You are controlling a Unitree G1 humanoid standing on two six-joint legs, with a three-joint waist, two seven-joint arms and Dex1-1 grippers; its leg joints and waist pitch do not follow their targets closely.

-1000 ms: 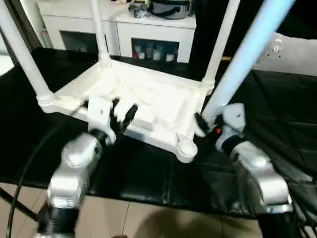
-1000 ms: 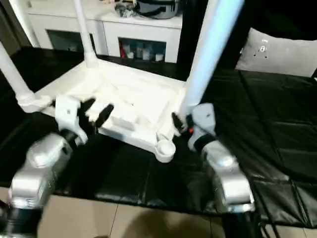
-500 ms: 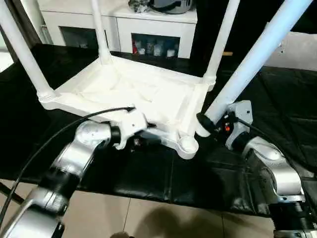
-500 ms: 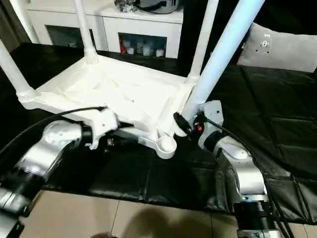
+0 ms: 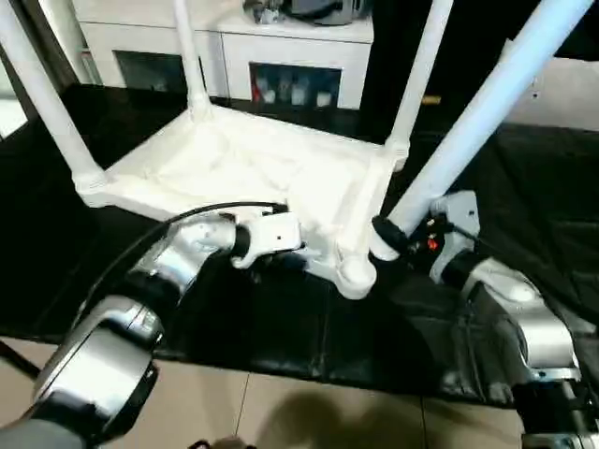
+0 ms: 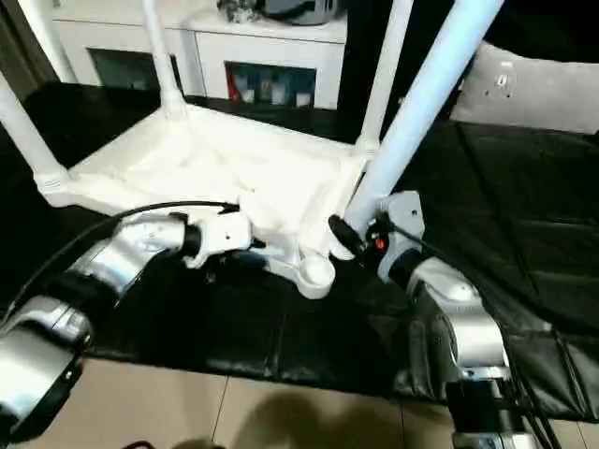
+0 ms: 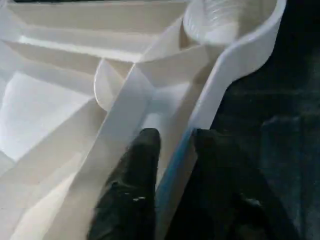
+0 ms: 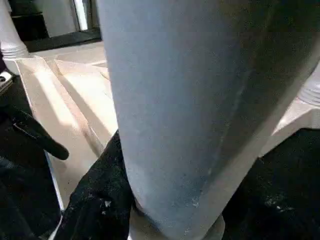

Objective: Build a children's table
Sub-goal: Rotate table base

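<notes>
The children's table top (image 5: 262, 168) lies upside down on a black mat, ribs up. Three white legs stand in its corner sockets: near left (image 5: 42, 94), back left (image 5: 187, 56) and back right (image 5: 421, 65). The near right socket (image 5: 356, 273) is empty. My right gripper (image 5: 398, 234) is shut on the fourth leg (image 5: 477, 112), which leans up to the right, its lower end just right of that socket. My left gripper (image 7: 175, 137) is shut on the top's near rim (image 7: 230, 65), one finger (image 7: 135, 190) inside and one outside.
A white cabinet with glass doors (image 5: 234, 47) stands behind the mat. The black quilted mat (image 5: 281, 327) ends near me, with tiled floor (image 5: 281, 412) below. A grey cushion (image 6: 533, 94) lies at the back right. A black cable (image 5: 187, 215) arcs over my left forearm.
My left gripper has dropped from above the ribbed underside to the near rim and closed its fingers around it. The right gripper has kept hold of the leg with little movement.
</notes>
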